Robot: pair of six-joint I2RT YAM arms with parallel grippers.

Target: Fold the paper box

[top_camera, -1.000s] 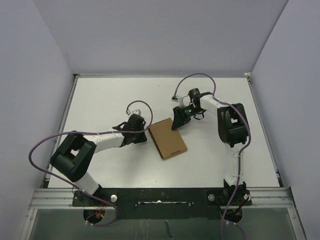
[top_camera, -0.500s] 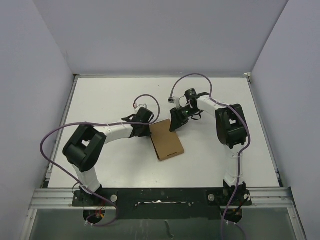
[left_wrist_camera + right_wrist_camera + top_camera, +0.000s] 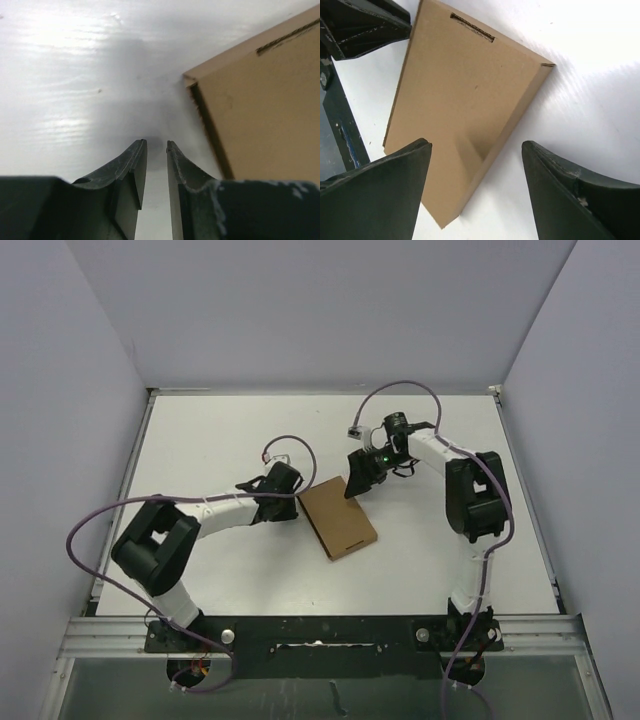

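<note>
The paper box [image 3: 338,518] lies flat and closed on the white table, a brown cardboard rectangle with a slot near its near end. My left gripper [image 3: 296,502] is low at the box's far-left corner, its jaws a narrow gap apart with only table showing between them. In the left wrist view the box [image 3: 260,110] is just right of the left gripper [image 3: 156,144], apart from it. My right gripper [image 3: 354,483] hovers over the box's far-right corner, open wide. The right wrist view shows the box's [image 3: 465,85] long edge under the right gripper [image 3: 476,145], nothing held.
Grey walls close the table [image 3: 200,440] on the left, the right and at the back. Purple cables [image 3: 400,390] loop over both arms. A black rail [image 3: 320,632] with the arm bases runs along the near edge. The left gripper's fingers [image 3: 365,25] show in the right wrist view.
My right jaws have spread much wider. The left gripper stayed at the box's far-left corner and barely moved. The box turned a little and came back.
</note>
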